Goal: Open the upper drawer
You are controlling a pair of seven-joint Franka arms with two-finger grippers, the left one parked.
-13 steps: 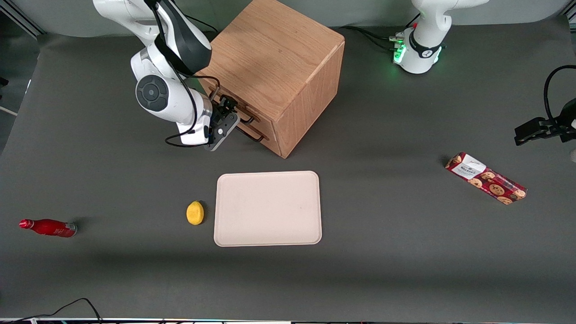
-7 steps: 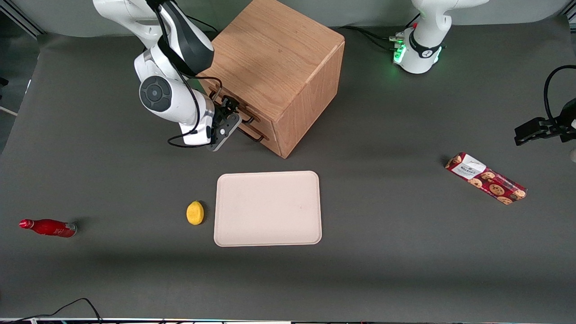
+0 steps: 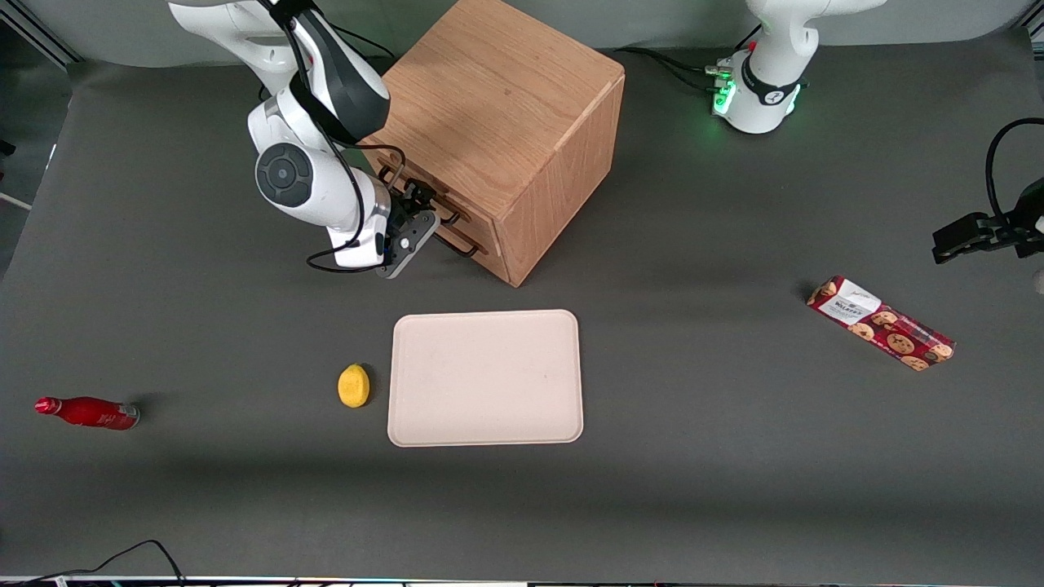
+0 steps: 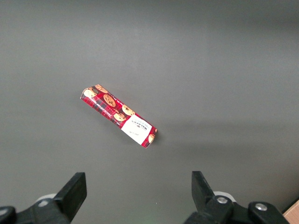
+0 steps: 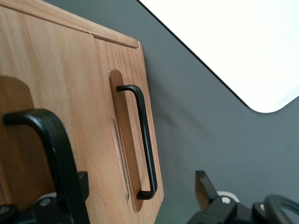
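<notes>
The right arm's black two-finger gripper sits in front of the light oak cube cabinet, level with its drawer fronts. In the wrist view the fingers are spread apart, and the long thin black bar handle of the upper drawer passes close beside one of them; the jaws are not closed on it. The upper drawer has a plain wood-grain front and sits flush with the cabinet. The bottom drawer carries a similar black handle over an oval recess.

On the dark grey table, nearer the front camera, lies a pale beige rectangular tray with a small yellow lemon just beside it. A red bottle lies toward the working arm's end, a red cookie box toward the parked arm's end.
</notes>
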